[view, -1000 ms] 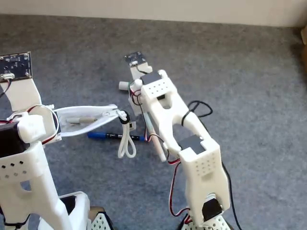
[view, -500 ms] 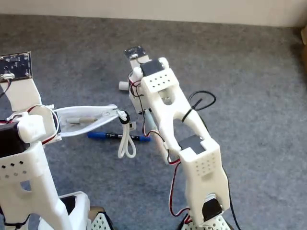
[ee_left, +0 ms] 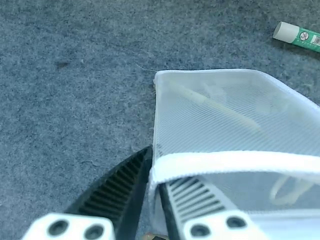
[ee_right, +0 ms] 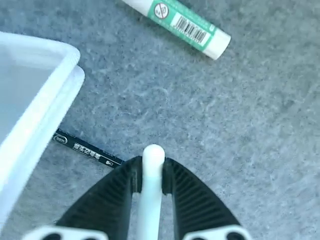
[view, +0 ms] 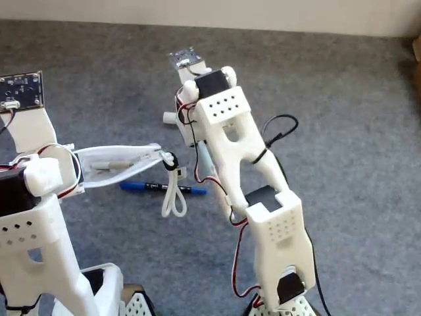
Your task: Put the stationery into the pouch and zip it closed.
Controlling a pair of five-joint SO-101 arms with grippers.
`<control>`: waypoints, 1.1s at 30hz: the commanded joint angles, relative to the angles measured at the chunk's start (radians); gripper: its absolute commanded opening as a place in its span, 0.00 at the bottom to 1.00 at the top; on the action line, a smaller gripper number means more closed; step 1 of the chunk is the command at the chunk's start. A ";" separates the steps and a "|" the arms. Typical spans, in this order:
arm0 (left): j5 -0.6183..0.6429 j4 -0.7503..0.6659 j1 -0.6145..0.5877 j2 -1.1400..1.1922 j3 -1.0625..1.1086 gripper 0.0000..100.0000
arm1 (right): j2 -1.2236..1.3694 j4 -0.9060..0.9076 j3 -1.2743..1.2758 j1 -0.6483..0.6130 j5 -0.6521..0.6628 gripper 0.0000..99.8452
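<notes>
A white mesh pouch [view: 122, 164] lies open on the grey carpet, a pale pen [view: 113, 163] inside it. My left gripper [view: 74, 172] is shut on its near end; the left wrist view shows the fingers [ee_left: 125, 192] pinching the pouch [ee_left: 225, 115] rim. My right gripper [ee_right: 151, 167] is shut on a white pen [ee_right: 151, 192], held above the carpet beside the pouch [ee_right: 35, 95] corner. From above, that white pen [view: 204, 164] pokes out under the right gripper [view: 192, 135]. A blue pen [view: 161, 187] lies beside the pouch. A green-and-white glue stick [ee_right: 177, 22] lies farther off.
The pouch's white cord loop [view: 173, 197] trails over the blue pen. The glue stick's cap end [view: 170, 117] shows beside the right arm, and the glue stick [ee_left: 297, 35] lies past the pouch. Open carpet [view: 342, 118] spreads to the right.
The right wrist has risen and moved toward the far side with the white pen, which now hangs steeper. More of the blue pen is uncovered. The left arm and pouch stayed put.
</notes>
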 commanded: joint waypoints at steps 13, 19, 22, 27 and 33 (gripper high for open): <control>0.003 0.002 0.016 0.013 0.005 0.01 | -0.634 0.005 0.308 -0.105 -0.064 0.00; 0.003 0.002 0.016 0.013 0.005 0.01 | -0.786 0.005 0.308 -0.120 -0.066 0.00; 0.003 0.002 0.016 0.013 0.005 0.01 | -0.846 -0.002 0.305 -0.150 -0.132 0.00; 0.003 0.002 0.016 0.013 0.005 0.01 | -0.940 -0.102 0.314 -0.180 -0.230 0.00; 0.003 0.002 0.016 0.013 0.005 0.01 | -1.029 -0.171 0.312 -0.180 -0.239 0.00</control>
